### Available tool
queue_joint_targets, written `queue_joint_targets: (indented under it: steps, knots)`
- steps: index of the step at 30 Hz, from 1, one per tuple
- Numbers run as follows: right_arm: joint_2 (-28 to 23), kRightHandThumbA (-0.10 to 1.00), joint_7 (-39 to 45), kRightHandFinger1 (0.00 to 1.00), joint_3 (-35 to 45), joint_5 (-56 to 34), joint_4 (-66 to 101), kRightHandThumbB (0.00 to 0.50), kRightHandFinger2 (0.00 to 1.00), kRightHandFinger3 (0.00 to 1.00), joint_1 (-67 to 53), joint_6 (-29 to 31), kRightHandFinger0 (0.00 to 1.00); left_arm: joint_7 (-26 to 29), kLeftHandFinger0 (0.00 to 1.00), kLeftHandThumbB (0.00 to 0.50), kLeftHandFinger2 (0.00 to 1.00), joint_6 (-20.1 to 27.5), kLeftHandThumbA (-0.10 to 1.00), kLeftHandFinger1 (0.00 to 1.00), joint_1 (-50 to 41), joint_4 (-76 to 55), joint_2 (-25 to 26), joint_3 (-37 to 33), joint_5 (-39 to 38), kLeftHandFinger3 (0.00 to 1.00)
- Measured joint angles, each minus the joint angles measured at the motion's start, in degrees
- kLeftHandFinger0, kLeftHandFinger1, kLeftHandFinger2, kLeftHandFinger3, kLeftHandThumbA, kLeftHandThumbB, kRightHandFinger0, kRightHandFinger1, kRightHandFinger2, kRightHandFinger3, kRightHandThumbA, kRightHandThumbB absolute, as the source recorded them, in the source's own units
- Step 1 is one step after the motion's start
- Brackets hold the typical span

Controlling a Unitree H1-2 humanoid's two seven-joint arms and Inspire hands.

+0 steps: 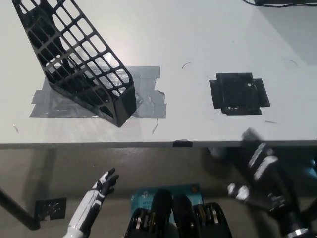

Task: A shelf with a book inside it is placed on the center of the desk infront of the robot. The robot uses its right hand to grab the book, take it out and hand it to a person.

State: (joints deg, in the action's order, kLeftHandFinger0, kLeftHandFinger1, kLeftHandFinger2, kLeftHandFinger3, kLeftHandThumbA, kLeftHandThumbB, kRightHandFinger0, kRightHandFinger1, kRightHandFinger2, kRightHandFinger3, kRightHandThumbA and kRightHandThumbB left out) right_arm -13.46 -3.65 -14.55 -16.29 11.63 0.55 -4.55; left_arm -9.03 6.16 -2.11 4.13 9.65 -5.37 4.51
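Well apart: shelf (pixel 79 62) on desk (pixel 198 39), right hand (pixel 262 173) below edge.

The slim white left hand (pixel 103 184) sits at the lower left, its forearm rising from the bottom edge, fingers spread and pointing up and to the right, holding nothing. The black right hand (pixel 260 171) shows at the lower right, motion-blurred, its fingers apart and empty, the forearm running off toward the bottom right corner.

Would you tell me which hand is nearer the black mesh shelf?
Left. The left hand hangs below the desk edge under the shelf; the right hand is far right.
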Motion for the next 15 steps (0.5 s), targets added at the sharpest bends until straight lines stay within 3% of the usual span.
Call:
queue_joint_targets:
  steps: [1,9,11,15]
  knots:
    - [-0.01,1.0,0.49,1.0,-0.77,1.34,-2.23,0.309,1.0,1.0,-0.06,0.75,1.0,0.02,1.0,0.245,1.0,0.09,0.99,1.0,-0.54,-0.03,-0.38,0.27,-0.13,1.0]
    - [-0.02,1.0,3.31,1.0,-3.48,8.57,-7.93,0.302,1.0,1.0,-0.14,4.02,1.0,0.09,1.0,0.233,1.0,1.14,0.99,1.0,-3.91,-1.75,-2.48,3.18,-1.43,1.0]
    - [0.02,1.0,3.89,1.0,-3.64,10.17,-8.05,0.318,1.0,1.0,-0.51,4.6,1.0,0.09,1.0,0.248,1.0,1.74,1.0,1.0,-4.65,-1.75,-2.72,3.72,-1.52,1.0]
    - [0.16,1.0,4.41,1.0,-3.72,11.78,-8.15,0.303,1.0,1.0,-1.5,5.07,1.0,0.08,1.0,0.276,1.0,2.18,0.99,1.0,-5.4,-1.77,-2.91,4.27,-1.61,1.0]
